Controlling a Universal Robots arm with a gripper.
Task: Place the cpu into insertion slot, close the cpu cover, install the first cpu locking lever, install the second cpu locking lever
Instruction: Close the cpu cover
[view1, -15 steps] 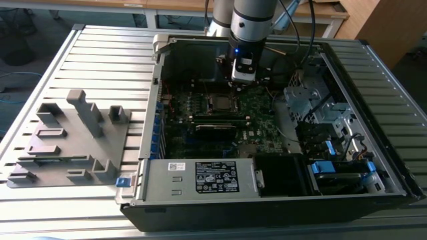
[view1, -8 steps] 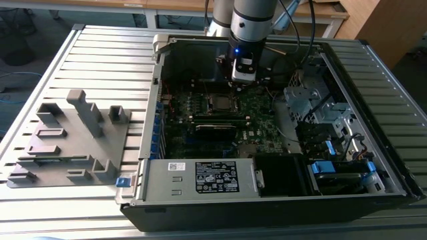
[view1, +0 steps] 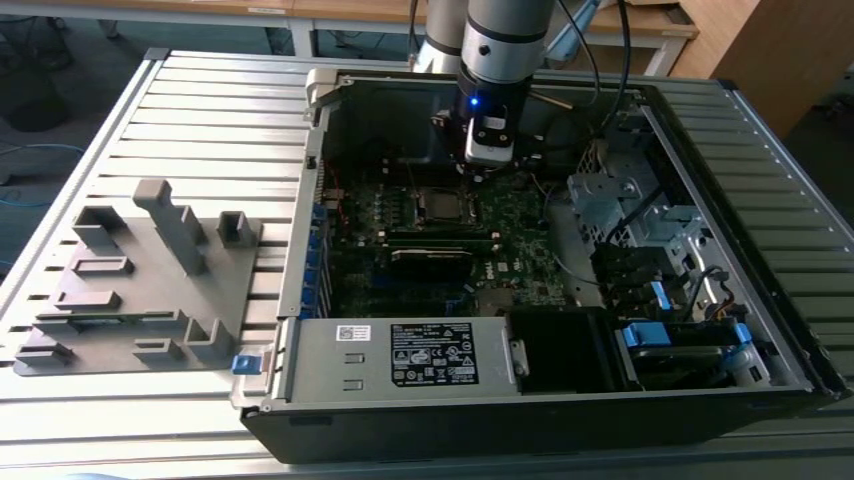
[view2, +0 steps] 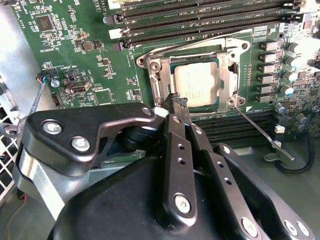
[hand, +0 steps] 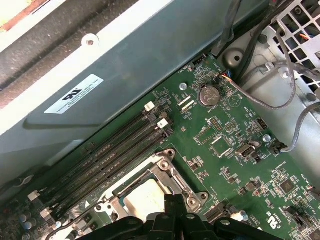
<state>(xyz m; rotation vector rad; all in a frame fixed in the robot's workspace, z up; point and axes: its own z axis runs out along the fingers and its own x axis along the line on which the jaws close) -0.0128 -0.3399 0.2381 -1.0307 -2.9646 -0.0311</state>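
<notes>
Count: one black two-fingered claw; one small flat square cpu with a dull silver-grey metal top; one small square insertion slot, dark inside a silvery ring; one thin silvery windowed cpu cover; two thin wire locking levers.

Claw state: fingertips drawn together with no gap between them, and nothing gripped.

Contents: the open black computer case holds the green motherboard. The cpu sits in the insertion slot just beyond the claw tips, and the cpu cover lies flat around it. The claw tips are at the cover's nearest corner; I cannot tell whether they touch it.

Levers: one lever angles out from the slot's corner, beside the claw's fingers, clear of the cover. The other lever runs along the slot's far edge, beyond the cpu; I cannot tell whether it is latched.

Edges and room: long black memory slots run past the far lever. In the first wrist view the grey case wall stands beyond them. In the exterior view the claw hangs inside the case near its back wall. A grey moulded fixture lies outside the case, well apart from the claw.
</notes>
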